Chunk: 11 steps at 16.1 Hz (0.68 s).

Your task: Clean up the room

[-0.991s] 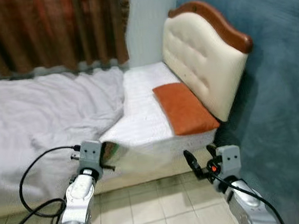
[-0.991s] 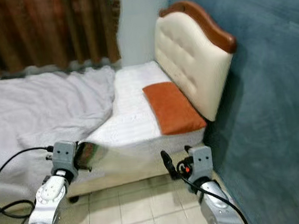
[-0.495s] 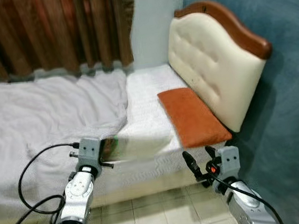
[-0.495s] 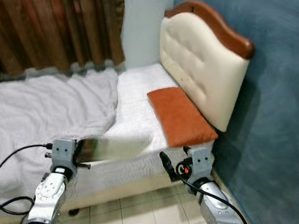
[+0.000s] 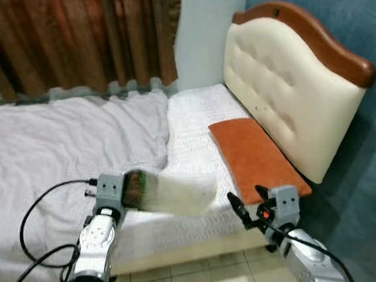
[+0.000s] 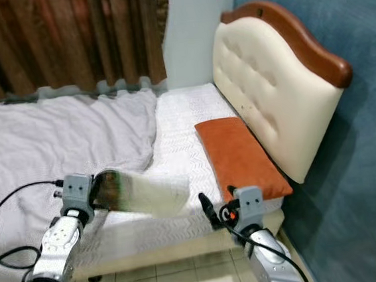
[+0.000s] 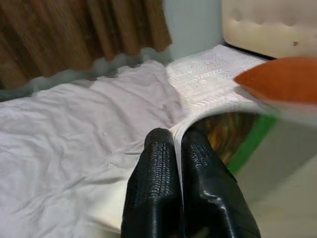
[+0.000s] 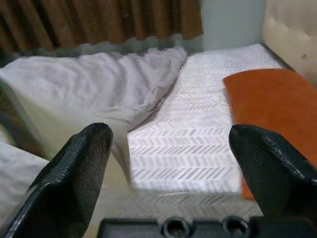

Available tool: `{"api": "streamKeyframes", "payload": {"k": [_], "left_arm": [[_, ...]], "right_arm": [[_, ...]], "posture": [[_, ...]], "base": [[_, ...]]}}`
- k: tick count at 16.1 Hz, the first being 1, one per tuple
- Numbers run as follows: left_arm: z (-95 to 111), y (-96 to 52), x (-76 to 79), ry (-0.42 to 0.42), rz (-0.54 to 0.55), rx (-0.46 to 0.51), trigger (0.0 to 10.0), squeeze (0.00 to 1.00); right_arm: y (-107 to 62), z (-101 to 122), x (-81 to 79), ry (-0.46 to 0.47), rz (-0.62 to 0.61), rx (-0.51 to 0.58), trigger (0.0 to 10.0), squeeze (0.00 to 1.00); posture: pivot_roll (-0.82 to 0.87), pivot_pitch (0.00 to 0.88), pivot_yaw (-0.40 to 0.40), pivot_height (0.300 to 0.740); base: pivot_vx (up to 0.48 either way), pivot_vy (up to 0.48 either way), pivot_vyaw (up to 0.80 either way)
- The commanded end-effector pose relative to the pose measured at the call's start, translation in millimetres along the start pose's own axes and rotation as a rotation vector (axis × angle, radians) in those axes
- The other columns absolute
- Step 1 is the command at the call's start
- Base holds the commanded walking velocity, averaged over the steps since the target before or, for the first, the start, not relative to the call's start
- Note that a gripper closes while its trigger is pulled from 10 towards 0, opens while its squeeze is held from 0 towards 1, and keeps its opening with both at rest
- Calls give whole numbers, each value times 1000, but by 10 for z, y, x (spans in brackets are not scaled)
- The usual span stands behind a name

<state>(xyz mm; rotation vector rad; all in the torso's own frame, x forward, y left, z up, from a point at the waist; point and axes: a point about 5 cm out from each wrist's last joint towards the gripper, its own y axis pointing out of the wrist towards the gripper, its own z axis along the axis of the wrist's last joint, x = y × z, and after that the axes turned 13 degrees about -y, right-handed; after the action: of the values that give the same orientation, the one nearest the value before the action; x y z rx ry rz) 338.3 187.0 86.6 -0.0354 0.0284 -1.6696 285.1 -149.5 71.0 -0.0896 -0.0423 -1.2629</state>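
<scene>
Now nearer the bed (image 5: 186, 124), left claw (image 7: 177, 148) still pinching its blurred sheet (image 5: 173, 194).

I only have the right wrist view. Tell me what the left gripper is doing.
Observer: The left gripper is shut on the thin edge of a pale, blurred sheet, above the bed's near edge.
Operator: Now report what stands past the orange pillow, on the robot's right.
Observer: A cream tufted headboard with a brown wooden rim, and beyond it a blue wall.
</scene>
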Motion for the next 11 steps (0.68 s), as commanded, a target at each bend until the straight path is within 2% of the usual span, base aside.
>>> {"api": "streamKeyframes", "payload": {"k": [1,8,11], "left_arm": [[123,88,140,-11,-40,51,10000,0],[140,133,180,-1,-59,46,10000,0],[147,165,250,2,-88,40,10000,0]], "right_arm": [[-31,13,101,-19,-25,-4,10000,0],[-59,2,98,-20,-32,-6,10000,0],[-86,-11,90,-19,-41,-9,10000,0]], "posture": [[18,0,-45,740],[3,0,-34,740],[-8,0,-23,740]], "base": [[480,0,0],[480,0,0],[480,0,0]]}}
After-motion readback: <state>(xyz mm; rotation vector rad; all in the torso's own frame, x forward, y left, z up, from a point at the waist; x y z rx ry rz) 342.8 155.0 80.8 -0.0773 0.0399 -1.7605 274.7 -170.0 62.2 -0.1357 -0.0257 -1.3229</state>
